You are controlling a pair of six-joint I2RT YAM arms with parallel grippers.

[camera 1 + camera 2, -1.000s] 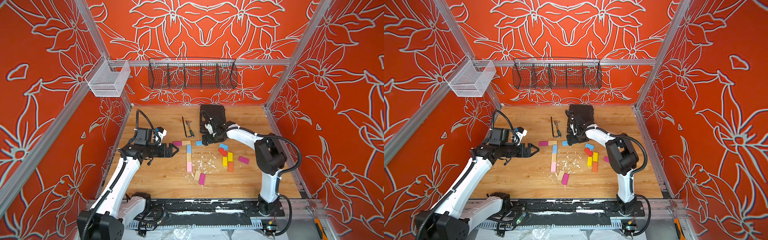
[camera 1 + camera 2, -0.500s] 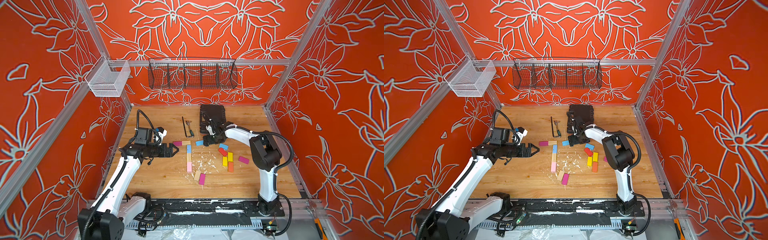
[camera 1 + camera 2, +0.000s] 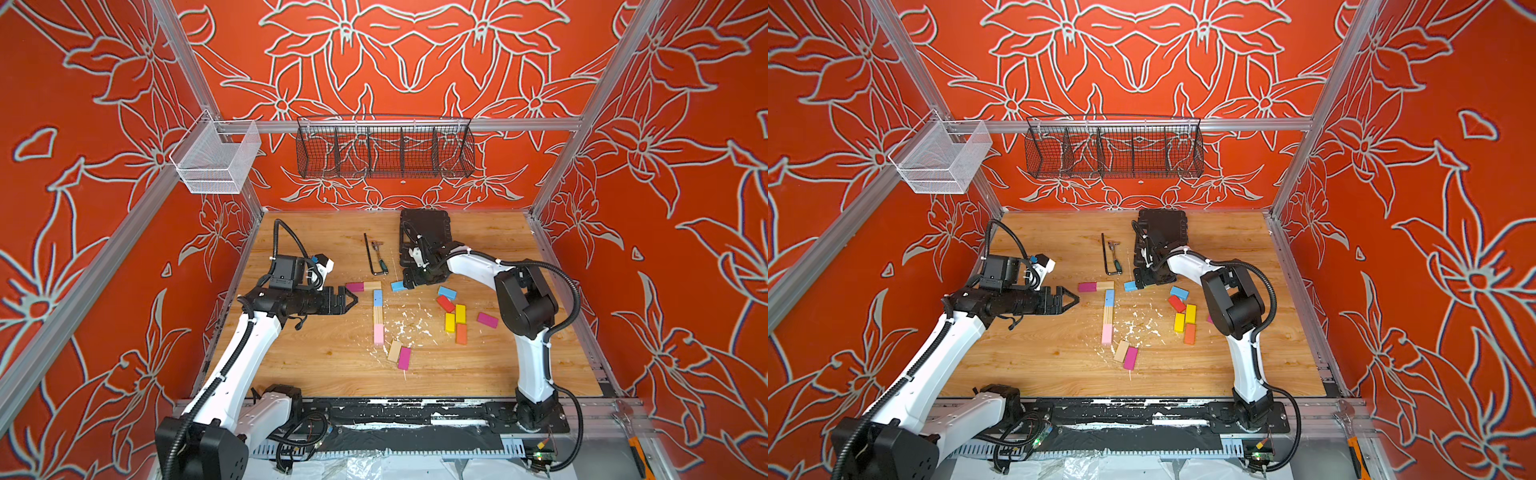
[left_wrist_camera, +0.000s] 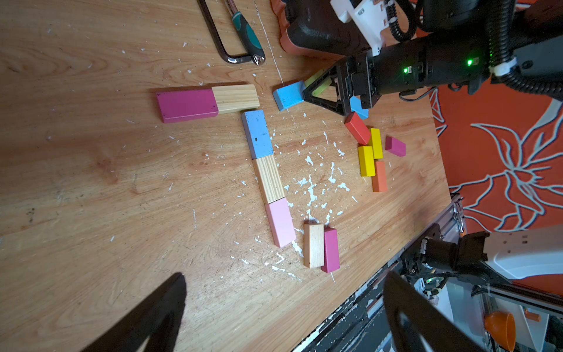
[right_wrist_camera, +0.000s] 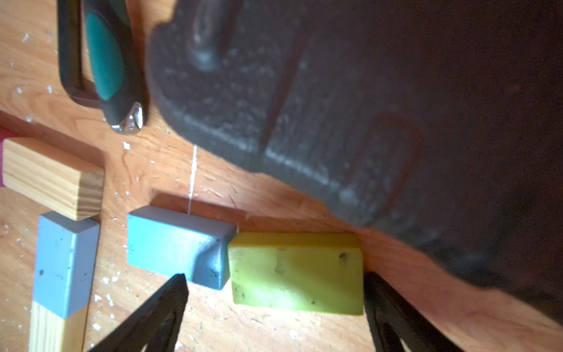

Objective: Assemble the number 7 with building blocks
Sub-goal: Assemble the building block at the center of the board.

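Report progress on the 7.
Done: the 7 looks complete, with the magenta block and a wood block across the top and three more down, end to end. In hand: nothing. The right gripper hangs open over a loose green block by the black case, and the left gripper is open near the magenta block. Left: probably only withdrawing the arms.

Free room and obstacles. Open bare wood: the table [image 3: 299, 365] along its near edge and left side. Far side: black case [image 3: 428, 224] leaves only a narrow strip of wood behind the green block [image 5: 295, 274], whose end meets a blue block [image 5: 170, 240]. Hex key [image 3: 370, 257] lies in the gap beside the case. Loose blocks [image 3: 455, 318] crowd the wood near the right arm [image 3: 523, 307]. Left gripper [image 3: 351, 298], jaws apart, hangs over clear wood beside the number 7 [image 3: 377, 313]
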